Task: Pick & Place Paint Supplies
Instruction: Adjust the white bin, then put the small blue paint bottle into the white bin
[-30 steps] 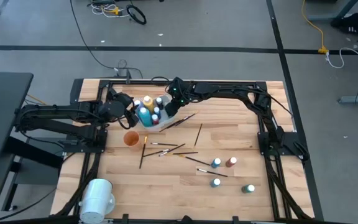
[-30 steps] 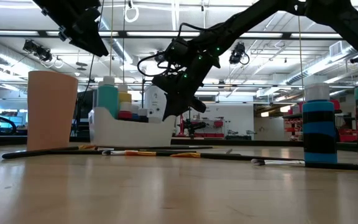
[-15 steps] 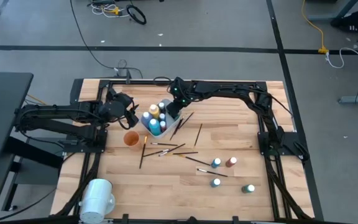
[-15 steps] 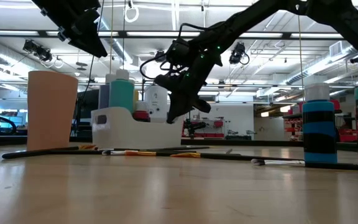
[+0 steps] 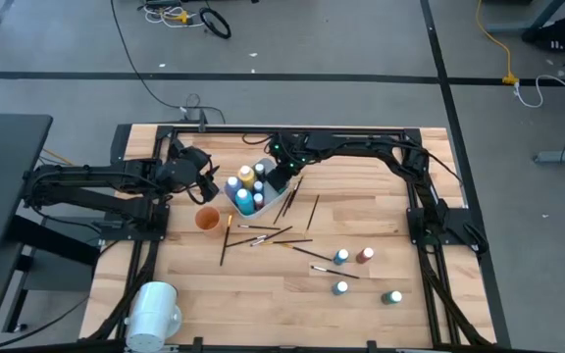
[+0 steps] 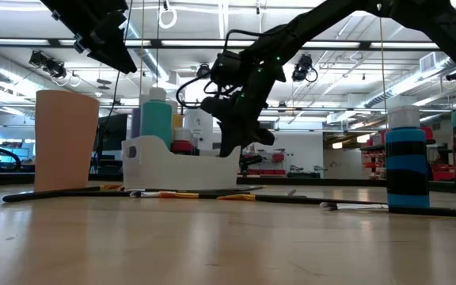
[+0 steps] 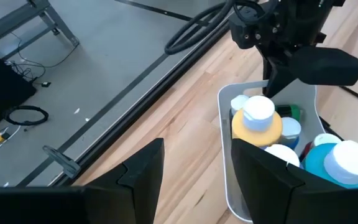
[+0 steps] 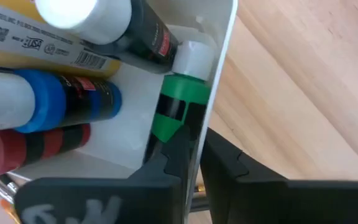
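R claw (image 8: 191, 149) straddling tub wall (image 8: 219, 74), loosening now; tub's slid right since a sec ago. Green bottle (image 8: 176, 109) inside tub. L claw (image 7: 191, 171) spread, empty, just beside tub.

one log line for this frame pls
right pincer: astride white tub wall, by green bottle | left pincer: open, beside tub | loose: brushes, four bottles

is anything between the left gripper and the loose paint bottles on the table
Yes. The white tub, with the right gripper at its rim, the orange cup and scattered brushes lie between the left gripper and the loose bottles.
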Available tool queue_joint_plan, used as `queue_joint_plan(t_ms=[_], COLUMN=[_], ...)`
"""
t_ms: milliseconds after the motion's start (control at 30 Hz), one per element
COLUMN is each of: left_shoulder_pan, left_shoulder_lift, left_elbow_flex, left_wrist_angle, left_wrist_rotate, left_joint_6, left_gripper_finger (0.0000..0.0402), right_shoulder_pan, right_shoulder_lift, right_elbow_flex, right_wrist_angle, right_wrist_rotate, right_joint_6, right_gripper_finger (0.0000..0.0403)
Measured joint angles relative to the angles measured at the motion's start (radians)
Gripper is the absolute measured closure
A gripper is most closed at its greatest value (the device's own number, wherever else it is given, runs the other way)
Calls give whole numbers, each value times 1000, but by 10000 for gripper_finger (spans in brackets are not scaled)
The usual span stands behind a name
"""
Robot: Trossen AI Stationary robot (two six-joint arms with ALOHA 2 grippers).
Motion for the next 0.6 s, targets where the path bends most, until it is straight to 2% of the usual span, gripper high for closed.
queue_joint_plan(t_ms=[233,467,600], left_shoulder_pan=[0,0,0], left_shoulder_lift=[0,0,0], left_elbow_flex=[0,0,0], left_wrist_angle=[0,1,1], left_wrist_rotate=[2,2,2], left_joint_6=[-3,-3,-3], left_gripper_finger=[205,205,205], right_shoulder_pan=[2,25,73], right_shoulder_lift=[-15,-119,-199], right_elbow_flex=[1,2,2], right_wrist_angle=[-47,-56,-132], right_wrist_rotate=[4,121,176], right_joint_6=[-5,-91,-165], right_gripper_finger=[346,321,308])
